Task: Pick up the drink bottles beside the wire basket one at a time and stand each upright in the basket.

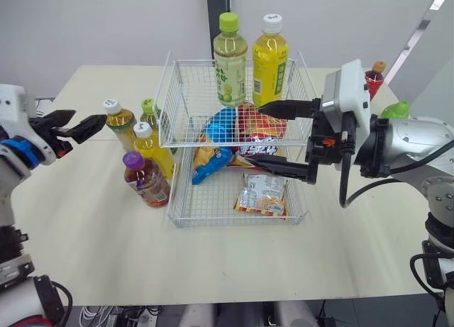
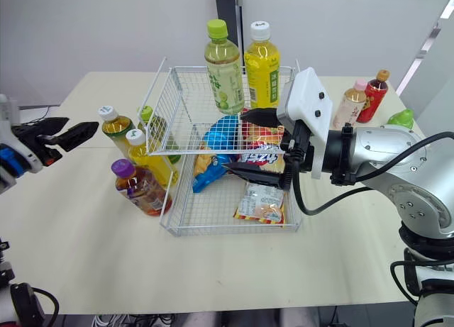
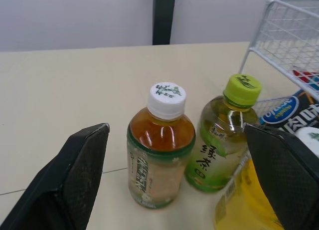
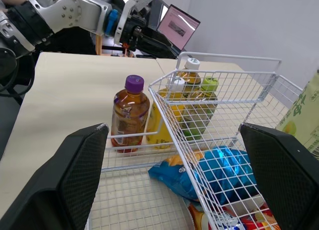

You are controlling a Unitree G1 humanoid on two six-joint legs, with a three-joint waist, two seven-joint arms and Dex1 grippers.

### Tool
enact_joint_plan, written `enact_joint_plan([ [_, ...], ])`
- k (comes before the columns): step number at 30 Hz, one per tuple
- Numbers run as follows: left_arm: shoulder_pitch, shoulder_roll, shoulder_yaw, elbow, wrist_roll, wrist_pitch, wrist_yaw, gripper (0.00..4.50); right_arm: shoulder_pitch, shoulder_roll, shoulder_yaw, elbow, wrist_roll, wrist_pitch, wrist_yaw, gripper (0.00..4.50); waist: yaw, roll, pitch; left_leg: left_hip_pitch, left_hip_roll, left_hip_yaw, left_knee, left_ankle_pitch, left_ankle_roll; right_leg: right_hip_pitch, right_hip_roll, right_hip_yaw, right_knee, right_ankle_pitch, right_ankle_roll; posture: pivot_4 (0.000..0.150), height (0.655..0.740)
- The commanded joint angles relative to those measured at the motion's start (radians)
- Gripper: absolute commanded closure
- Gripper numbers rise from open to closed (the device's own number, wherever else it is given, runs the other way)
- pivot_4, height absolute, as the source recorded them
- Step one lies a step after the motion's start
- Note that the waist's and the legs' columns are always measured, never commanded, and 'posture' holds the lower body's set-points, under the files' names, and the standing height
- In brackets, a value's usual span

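Bottles are found in three groups. On the table (image 1: pixel 106 228), just beside the wire basket (image 1: pixel 213 199) on the robot's left, four are standing close together: a brown-tea bottle (image 3: pixel 160 145), a green-capped bottle (image 1: pixel 147 113), a short yellow bottle (image 1: pixel 150 148) and a purple-capped bottle (image 1: pixel 145 178). In the basket's upper tier, a lime-capped tea bottle (image 1: pixel 230 61) and a tall yellow bottle (image 1: pixel 270 61) are seen upright, side by side. Snack packets (image 1: pixel 262 194) are lying in the lower tier.

The left gripper (image 1: pixel 85 123) is held above the table, left of the four bottles and apart from them, its fingers spread and holding nothing. The right gripper (image 1: pixel 257 137) is positioned over the lower tier above the packets, its fingers wide apart and empty.

A red bottle (image 2: pixel 374 93) and a pink-capped bottle (image 2: pixel 351 103) are noted standing at the table's far right.
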Motion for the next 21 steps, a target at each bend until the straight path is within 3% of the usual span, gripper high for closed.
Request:
enact_joint_plan([
  [1,-0.087,-0.013,-0.064,0.095,0.045,-0.109,0.019,0.04,-0.022,0.002,-0.030,-0.020,0.009,0.002,-0.020,0.00,0.000,0.000,0.000,0.000,0.000,0.000,0.000,0.000,0.000,0.000,0.000,0.000,0.000,0.000,0.000,0.150,0.7400],
  [15,-0.390,-0.061,-0.222,0.569,0.185,-0.381,0.026,0.04,-0.048,0.017,-0.019,0.000,0.004,0.013,-0.026,0.00,-0.002,0.000,0.000,0.000,-0.001,0.002,0.000,0.000,0.000,0.000,0.001,-0.001,0.000,0.000,0.000,0.150,0.7400],
  [18,-0.416,-0.064,-0.232,0.617,0.195,-0.407,0.018,0.67,-0.049,0.019,-0.020,0.002,0.004,0.015,-0.026,0.00,-0.002,0.000,0.000,0.000,-0.001,0.002,0.000,0.000,0.000,0.000,0.001,-0.001,0.001,0.000,0.000,0.150,0.7400],
  [21,-0.426,-0.072,-0.238,0.632,0.195,-0.414,-0.002,1.58,-0.051,0.020,-0.020,0.006,0.002,0.015,-0.026,0.00,-0.002,0.000,0.000,0.000,-0.001,0.002,0.000,0.000,0.000,0.000,0.001,-0.001,0.001,0.000,0.000,0.150,0.7400],
])
